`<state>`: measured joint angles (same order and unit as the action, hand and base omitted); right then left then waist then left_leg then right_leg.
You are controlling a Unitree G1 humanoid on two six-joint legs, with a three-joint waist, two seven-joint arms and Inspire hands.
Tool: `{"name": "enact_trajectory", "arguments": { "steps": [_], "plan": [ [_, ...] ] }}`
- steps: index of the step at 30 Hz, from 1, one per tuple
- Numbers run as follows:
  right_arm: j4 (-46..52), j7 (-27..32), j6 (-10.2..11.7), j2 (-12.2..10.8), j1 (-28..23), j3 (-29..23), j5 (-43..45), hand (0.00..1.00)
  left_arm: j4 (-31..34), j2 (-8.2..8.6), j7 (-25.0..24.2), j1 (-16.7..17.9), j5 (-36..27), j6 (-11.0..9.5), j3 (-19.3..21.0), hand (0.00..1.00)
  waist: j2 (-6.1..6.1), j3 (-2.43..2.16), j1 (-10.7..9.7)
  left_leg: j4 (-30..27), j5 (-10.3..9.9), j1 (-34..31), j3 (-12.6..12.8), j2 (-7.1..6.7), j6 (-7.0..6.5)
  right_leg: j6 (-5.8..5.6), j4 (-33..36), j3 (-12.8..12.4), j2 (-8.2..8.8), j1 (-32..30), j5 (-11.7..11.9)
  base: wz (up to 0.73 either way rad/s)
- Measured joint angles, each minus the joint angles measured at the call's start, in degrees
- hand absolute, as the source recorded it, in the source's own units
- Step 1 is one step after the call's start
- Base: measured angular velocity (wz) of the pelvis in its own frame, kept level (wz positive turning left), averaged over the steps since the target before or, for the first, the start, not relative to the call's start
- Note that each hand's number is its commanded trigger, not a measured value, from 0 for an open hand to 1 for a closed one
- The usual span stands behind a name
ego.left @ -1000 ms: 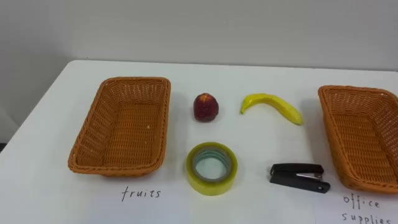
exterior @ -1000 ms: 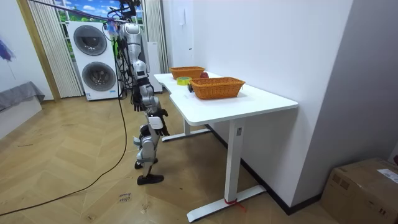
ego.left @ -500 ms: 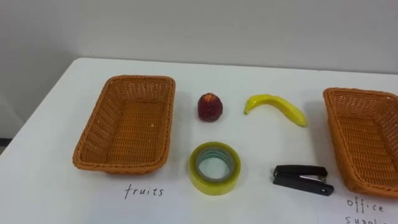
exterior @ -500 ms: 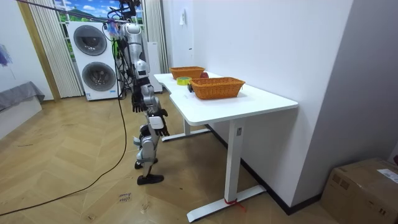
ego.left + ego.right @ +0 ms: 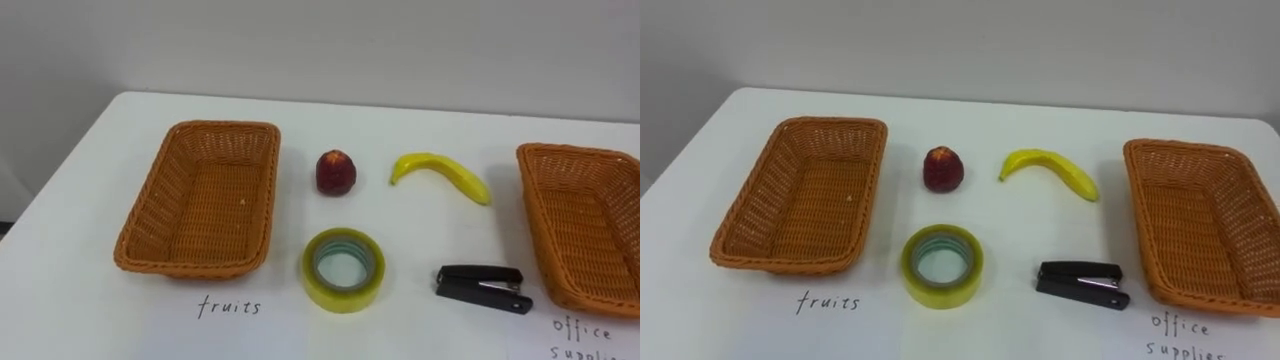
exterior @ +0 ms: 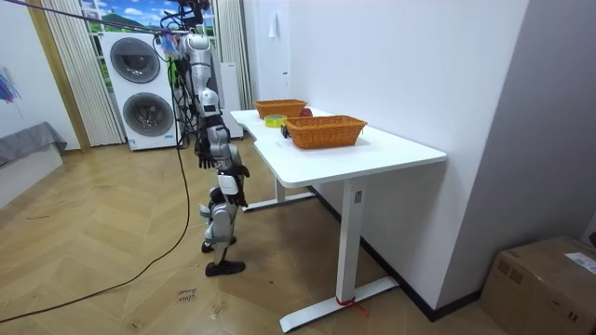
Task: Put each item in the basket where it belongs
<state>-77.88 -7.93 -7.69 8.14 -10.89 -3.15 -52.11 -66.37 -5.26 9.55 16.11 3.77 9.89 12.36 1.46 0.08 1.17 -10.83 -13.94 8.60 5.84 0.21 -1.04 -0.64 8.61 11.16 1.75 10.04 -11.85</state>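
Standing at the long edge of the white counter (image 5: 420, 120), on the room view's left of it, facing the things. Right hand (image 6: 234, 177) low beside the hip, under the level of the counter top; left hand (image 6: 200, 149) on the far side of the body, also low. Too small there to tell whether the fingers are apart, together or clamped on anything.

Well apart from both hands, up on the counter:
- left basket (image 5: 150, 210), brown wicker, bare inside, a handwritten label (image 5: 229, 307) on the counter just in front of it.
- right basket (image 5: 537, 220), same wicker, bare inside, another handwritten note in front of it at the edge of the view.
- peach (image 5: 335, 172), dark red, just beside the left basket's far right corner, not touching it.
- banana (image 5: 445, 170), yellow, lying on its side between the peach and the right basket.
- roll of tape (image 5: 343, 295), yellowish, lying flat in front of the peach, near the left basket's front right corner.
- stapler (image 5: 483, 288), black, lying in front of the banana, just beside the right basket.

All four things between the two baskets, none of them touching another.

Behind the robot in the room view, two stacked washing machines (image 6: 140, 84); wooden floor (image 6: 112, 298) underfoot.
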Motion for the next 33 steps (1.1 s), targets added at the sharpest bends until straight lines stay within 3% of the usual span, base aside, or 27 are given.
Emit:
{"name": "enact_trajectory", "arguments": {
  "steps": [4,13,19,22,25,28,33],
  "plan": [
    [0.35,1.92,-1.13,0.20,-0.63,-7.77,-1.67,0.00,0.10,-0.46,0.04,0.27,-1.20,-0.60,3.33,0.00,0.39,-0.03,-2.07,0.05,0.00,0.11,0.32,0.07,0.00,0.02,0.10,-0.39,-0.08,-0.11,0.00,-0.03],
    [10.87,12.35,-0.38,1.01,-1.31,-17.23,-7.10,0.00,2.30,-1.89,2.55,1.38,-3.22,-2.87,3.34,0.00,0.46,-0.07,-3.69,0.54,-0.13,1.00,1.71,0.18,-0.08,0.02,1.17,-1.95,-0.11,-0.36,-0.09,-0.09],
    [25.86,20.83,3.05,1.13,-1.93,-22.82,-7.60,0.00,3.16,-1.91,3.53,3.52,-3.14,-4.07,5.11,0.00,0.58,-0.25,-4.30,0.89,-0.10,1.09,2.31,0.17,-0.10,0.02,1.17,-3.03,-0.22,-1.09,-0.09,-0.08],
    [34.05,26.19,5.43,1.14,-2.84,-23.00,-5.94,0.00,3.45,-1.93,3.93,3.69,-3.10,-4.11,5.20,0.00,0.58,-0.30,-4.24,0.92,-0.10,0.88,2.36,0.11,-0.10,0.00,1.24,-3.14,-0.20,-1.50,-0.08,-0.01],
    [40.04,32.03,6.29,1.19,-2.91,-23.08,-3.45,0.00,3.54,-1.93,3.93,3.63,-3.09,-4.33,5.22,0.00,0.58,-0.46,-4.29,1.00,-0.09,0.40,2.86,0.16,-0.12,0.01,2.01,-3.20,-0.21,-2.32,-0.07,-0.05],
    [44.35,37.88,6.27,1.06,-3.72,-22.90,-3.10,0.00,4.35,-1.88,3.85,3.74,-3.15,-4.37,4.99,0.00,0.59,-0.59,-4.24,1.20,-0.08,-0.10,2.87,0.14,-0.14,0.00,2.19,-3.29,-0.19,-2.99,-0.07,-0.05],
    [53.05,46.95,5.14,0.62,-5.52,-22.55,-0.39,0.00,7.82,-1.80,4.03,4.76,-3.13,-4.59,4.35,0.00,-0.66,-0.02,-4.37,1.25,-0.07,0.00,3.27,0.08,-0.15,-0.12,3.12,-3.37,-0.07,-3.12,-0.15,-0.02]
  ]
}}
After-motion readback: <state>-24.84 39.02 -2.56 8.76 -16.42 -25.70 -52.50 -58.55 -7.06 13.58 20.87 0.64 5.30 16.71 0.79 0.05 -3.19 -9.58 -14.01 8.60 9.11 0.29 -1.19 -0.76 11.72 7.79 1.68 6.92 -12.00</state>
